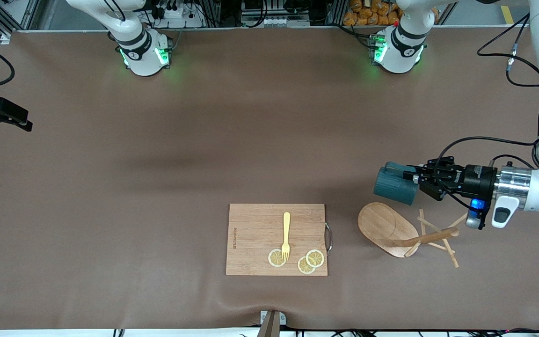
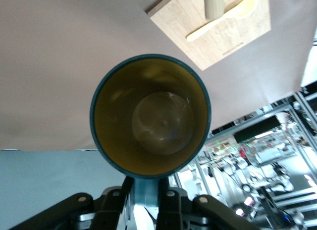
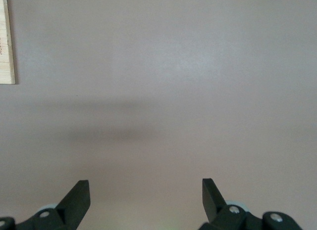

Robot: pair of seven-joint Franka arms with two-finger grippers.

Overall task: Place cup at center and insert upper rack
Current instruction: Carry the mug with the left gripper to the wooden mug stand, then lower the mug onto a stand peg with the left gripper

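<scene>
Brown surface [image 1: 157, 187] carries the toppled upper rack [image 1: 393, 229]. Left claw [image 1: 414, 180] grips the cup [image 1: 395, 184] by its handle, aloft; it should next travel centreward. Right claw [image 3: 146, 198] waits open.

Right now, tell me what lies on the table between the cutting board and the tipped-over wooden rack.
Nothing: in the front view only bare brown mat separates the cutting board from the upper rack. The board's metal handle points toward the rack.

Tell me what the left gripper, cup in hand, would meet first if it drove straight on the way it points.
Probably nothing: the left gripper holds the cup pointing toward the right arm's end, above bare table; the cutting board lies nearer the camera.
</scene>
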